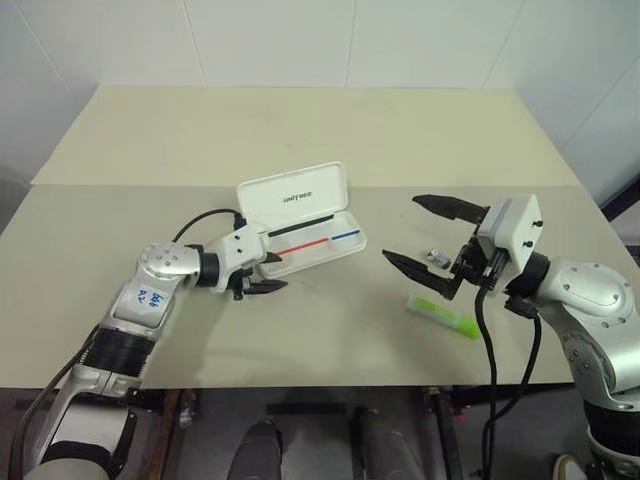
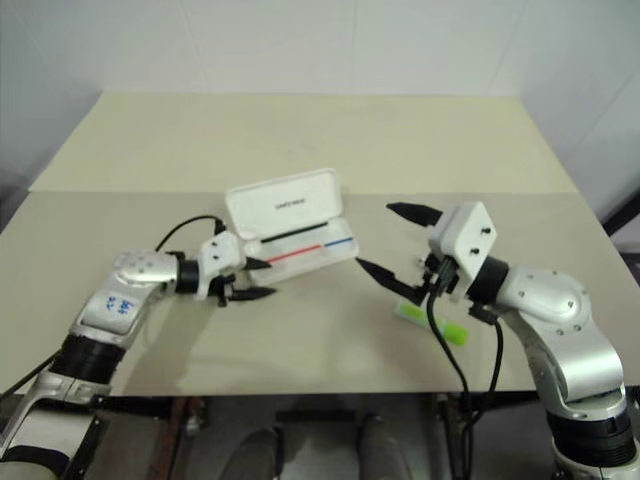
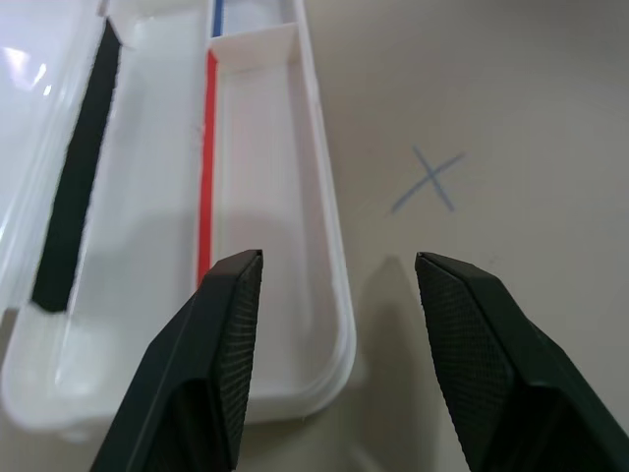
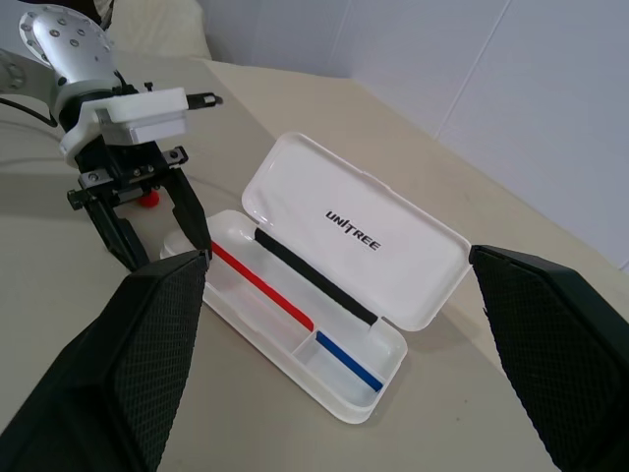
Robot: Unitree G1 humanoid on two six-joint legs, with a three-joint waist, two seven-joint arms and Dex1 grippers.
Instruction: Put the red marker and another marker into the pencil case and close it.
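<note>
The left gripper [image 1: 268, 276], jaws parted and empty, is poised at the open pencil case [image 1: 320, 243]; gripping it and turning it straight is judged next.

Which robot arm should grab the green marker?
The right. The right gripper hangs open almost over the green marker, on that side of the table. The left gripper is by the open pencil case, further away.

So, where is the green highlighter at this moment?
In the left eye view the green highlighter lies flat on the table, on the robot's right, just below the open right gripper and apart from the open pencil case.
</note>
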